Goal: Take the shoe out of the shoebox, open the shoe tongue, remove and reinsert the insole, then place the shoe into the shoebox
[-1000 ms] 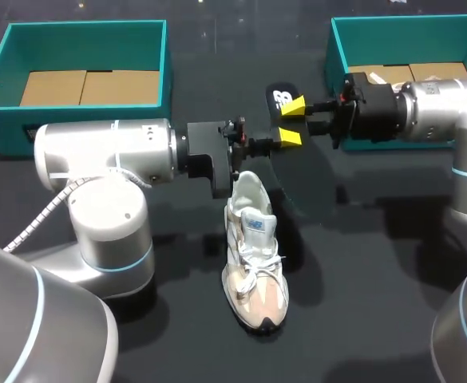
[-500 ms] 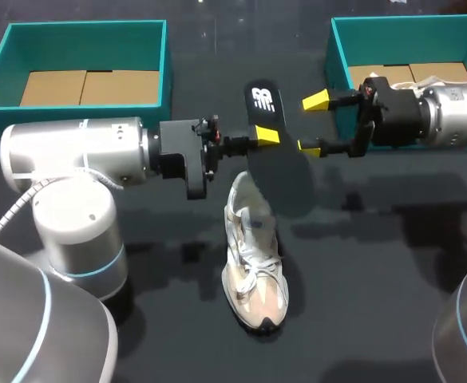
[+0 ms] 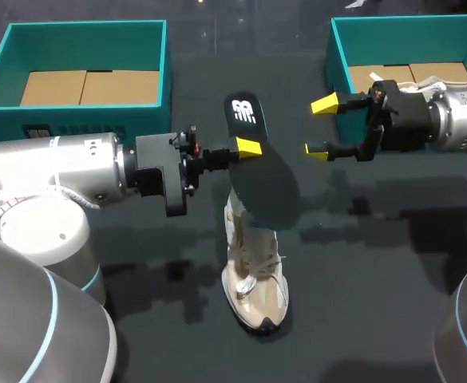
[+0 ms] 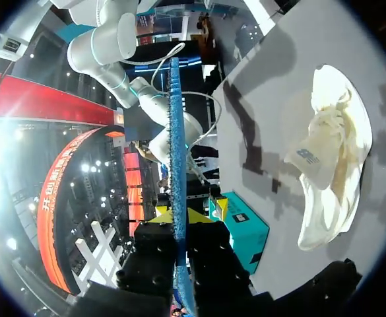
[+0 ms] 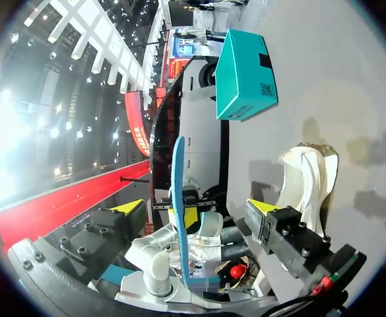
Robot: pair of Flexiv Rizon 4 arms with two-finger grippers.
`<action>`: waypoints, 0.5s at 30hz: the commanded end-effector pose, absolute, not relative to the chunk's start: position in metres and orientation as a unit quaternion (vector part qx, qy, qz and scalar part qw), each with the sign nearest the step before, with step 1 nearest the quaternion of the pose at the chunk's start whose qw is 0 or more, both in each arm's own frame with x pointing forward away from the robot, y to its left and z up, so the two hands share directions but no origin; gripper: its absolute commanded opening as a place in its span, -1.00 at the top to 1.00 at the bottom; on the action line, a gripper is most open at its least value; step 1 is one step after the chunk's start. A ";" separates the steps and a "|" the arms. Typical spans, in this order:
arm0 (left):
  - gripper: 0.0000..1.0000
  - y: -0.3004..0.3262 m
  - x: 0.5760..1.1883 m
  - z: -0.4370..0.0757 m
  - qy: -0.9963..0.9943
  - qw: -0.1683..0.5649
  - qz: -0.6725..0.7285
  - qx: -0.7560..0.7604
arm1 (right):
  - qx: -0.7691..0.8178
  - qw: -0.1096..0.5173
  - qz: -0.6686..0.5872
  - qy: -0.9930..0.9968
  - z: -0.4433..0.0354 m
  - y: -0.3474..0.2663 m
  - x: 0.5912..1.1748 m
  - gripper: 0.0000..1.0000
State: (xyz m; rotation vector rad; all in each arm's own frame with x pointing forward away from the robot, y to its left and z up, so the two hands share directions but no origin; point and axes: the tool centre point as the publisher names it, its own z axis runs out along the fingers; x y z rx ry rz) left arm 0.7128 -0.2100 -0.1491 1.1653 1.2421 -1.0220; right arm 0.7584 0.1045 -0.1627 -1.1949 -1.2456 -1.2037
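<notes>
A black insole (image 3: 259,169) hangs in the air above the heel of the shoe, with my left gripper (image 3: 245,148) shut on its edge. In the left wrist view the insole (image 4: 174,165) shows edge-on as a thin blue strip between the yellow tips of the left gripper (image 4: 179,215). The white and beige shoe (image 3: 254,271) (image 4: 331,152) stands on the dark table, toe toward the front edge, and also shows beside that gripper. My right gripper (image 3: 319,128) stands open to the right of the insole, touching nothing. From the right gripper (image 5: 196,207) the insole (image 5: 177,198) lies ahead.
A teal shoebox (image 3: 81,72) with a cardboard floor stands at the back left. A second teal shoebox (image 3: 409,48) stands at the back right, under my right arm. In the right wrist view the left box (image 5: 245,72) sits beyond the shoe (image 5: 305,178).
My right gripper has opened, let go of the insole and drawn back to the right. My left arm has carried the insole to the left, over the shoe's heel.
</notes>
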 end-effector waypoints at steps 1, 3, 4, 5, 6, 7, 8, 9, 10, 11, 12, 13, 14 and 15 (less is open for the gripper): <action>1.00 -0.203 0.709 -0.147 0.525 0.544 -0.430 0.493 | -0.495 0.495 -0.495 -0.515 -0.162 0.105 0.757 -1.00; 1.00 -0.203 0.709 -0.147 0.525 0.544 -0.430 0.493 | -0.495 0.495 -0.495 -0.515 -0.162 0.105 0.757 -1.00; 1.00 -0.203 0.709 -0.147 0.525 0.544 -0.430 0.493 | -0.495 0.495 -0.495 -0.515 -0.162 0.105 0.757 -1.00; 1.00 -0.203 0.709 -0.147 0.525 0.544 -0.430 0.493 | -0.495 0.495 -0.495 -0.515 -0.162 0.105 0.757 -1.00; 1.00 -0.203 0.709 -0.147 0.525 0.544 -0.430 0.493 | -0.495 0.495 -0.495 -0.515 -0.162 0.105 0.757 -1.00; 1.00 -0.203 0.709 -0.147 0.525 0.544 -0.430 0.493 | -0.495 0.495 -0.495 -0.515 -0.162 0.105 0.757 -1.00; 1.00 -0.203 0.709 -0.147 0.525 0.544 -0.430 0.493 | -0.495 0.495 -0.495 -0.515 -0.162 0.105 0.757 -1.00; 1.00 -0.205 0.708 -0.145 0.540 0.525 -0.451 0.480 | -0.495 0.495 -0.495 -0.515 -0.162 0.105 0.757 -1.00; 1.00 -0.205 0.708 -0.143 0.555 0.507 -0.465 0.468 | -0.495 0.495 -0.495 -0.515 -0.162 0.105 0.757 -1.00; 1.00 -0.205 0.708 -0.141 0.569 0.489 -0.480 0.454 | -0.495 0.495 -0.495 -0.515 -0.162 0.105 0.757 -1.00; 1.00 -0.205 0.707 -0.138 0.584 0.463 -0.504 0.437 | -0.495 0.495 -0.495 -0.515 -0.162 0.105 0.757 -1.00; 1.00 -0.203 0.707 -0.136 0.596 0.447 -0.516 0.422 | -0.495 0.495 -0.495 -0.515 -0.162 0.105 0.757 -1.00; 1.00 -0.202 0.707 -0.133 0.608 0.428 -0.529 0.409 | -0.495 0.495 -0.495 -0.515 -0.162 0.105 0.757 -1.00; 1.00 -0.199 0.706 -0.131 0.615 0.412 -0.541 0.400 | -0.495 0.495 -0.495 -0.515 -0.162 0.105 0.757 -1.00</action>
